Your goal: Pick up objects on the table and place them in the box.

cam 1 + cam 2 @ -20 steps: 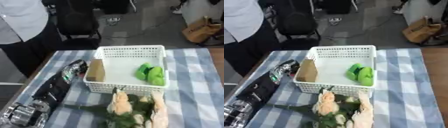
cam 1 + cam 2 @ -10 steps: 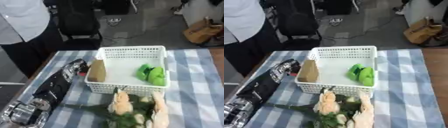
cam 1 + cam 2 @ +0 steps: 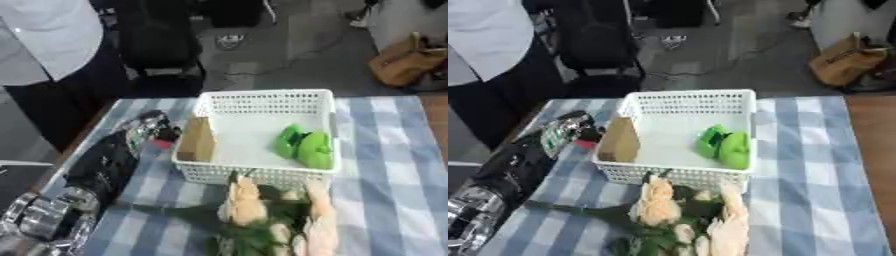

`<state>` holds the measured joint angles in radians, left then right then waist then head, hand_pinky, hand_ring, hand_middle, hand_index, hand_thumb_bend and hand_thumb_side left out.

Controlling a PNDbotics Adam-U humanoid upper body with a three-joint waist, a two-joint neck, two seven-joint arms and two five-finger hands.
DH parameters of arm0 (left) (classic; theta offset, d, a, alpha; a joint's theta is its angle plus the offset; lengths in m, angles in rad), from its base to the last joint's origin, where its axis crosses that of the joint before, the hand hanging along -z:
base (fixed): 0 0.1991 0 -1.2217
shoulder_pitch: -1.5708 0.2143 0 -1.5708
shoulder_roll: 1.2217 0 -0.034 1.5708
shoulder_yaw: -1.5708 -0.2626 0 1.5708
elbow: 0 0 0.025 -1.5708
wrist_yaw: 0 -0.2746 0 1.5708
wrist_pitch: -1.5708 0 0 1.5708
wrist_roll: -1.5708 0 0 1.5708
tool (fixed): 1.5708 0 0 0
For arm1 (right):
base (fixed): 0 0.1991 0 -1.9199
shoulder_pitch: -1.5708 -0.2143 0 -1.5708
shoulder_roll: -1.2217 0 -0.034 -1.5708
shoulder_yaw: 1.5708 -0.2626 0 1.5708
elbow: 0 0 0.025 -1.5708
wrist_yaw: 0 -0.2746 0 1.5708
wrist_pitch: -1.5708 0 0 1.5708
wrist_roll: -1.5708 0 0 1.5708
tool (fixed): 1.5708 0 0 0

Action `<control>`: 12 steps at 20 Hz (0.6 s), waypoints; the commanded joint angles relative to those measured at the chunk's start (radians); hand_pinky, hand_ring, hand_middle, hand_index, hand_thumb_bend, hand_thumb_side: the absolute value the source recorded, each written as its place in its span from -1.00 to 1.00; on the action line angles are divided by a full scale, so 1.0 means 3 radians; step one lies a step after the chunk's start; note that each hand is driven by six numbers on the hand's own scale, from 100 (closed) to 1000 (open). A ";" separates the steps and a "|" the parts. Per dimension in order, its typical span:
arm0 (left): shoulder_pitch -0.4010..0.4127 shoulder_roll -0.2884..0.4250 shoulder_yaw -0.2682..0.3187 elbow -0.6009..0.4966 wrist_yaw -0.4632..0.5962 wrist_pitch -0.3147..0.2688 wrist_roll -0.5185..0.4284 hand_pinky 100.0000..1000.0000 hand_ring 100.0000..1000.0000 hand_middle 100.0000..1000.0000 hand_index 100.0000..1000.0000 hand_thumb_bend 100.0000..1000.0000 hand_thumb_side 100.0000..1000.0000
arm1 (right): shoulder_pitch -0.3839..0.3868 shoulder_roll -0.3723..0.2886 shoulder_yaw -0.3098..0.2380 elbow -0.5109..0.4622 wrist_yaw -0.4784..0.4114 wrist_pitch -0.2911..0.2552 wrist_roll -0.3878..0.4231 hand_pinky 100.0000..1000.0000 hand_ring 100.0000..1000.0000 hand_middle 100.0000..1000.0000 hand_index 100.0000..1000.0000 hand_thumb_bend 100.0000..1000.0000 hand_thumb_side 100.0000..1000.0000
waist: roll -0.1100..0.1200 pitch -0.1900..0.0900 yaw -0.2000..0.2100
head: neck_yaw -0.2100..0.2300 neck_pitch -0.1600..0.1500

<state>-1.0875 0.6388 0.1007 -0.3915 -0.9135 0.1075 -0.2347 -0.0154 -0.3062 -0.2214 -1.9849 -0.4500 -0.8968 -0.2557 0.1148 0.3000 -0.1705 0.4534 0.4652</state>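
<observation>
Left eye view: no readable writing on white basket; left robot hand beside it, grip unclear.

Left robot hand outstretched

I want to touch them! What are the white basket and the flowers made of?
The white basket looks like hard plastic: its walls are a grid of small holes, moulded in one piece. The flowers lying in front of it have peach petals and green leaves; they may be cloth or plastic fakes, but they could be real. The pictures leave that open.
</observation>
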 commanded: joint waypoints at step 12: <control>-0.0286 0.0235 0.0079 -0.0130 -0.0069 0.0018 -0.0155 -1.00 -1.00 -1.00 -0.69 -1.00 -0.33 | 0.0067 -0.0178 -0.0056 -0.0050 -0.0072 -0.0034 -0.0071 0.24 0.40 0.04 0.12 -1.00 0.86 | 0.0053 -0.0230 0.0060 | -0.0028 0.0097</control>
<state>-1.1457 0.6616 0.1164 -0.4107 -0.9312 0.1126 -0.2744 0.0043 -0.3307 -0.2282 -1.9849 -0.4660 -0.8953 -0.2622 0.1213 0.2645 -0.1537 0.4461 0.4901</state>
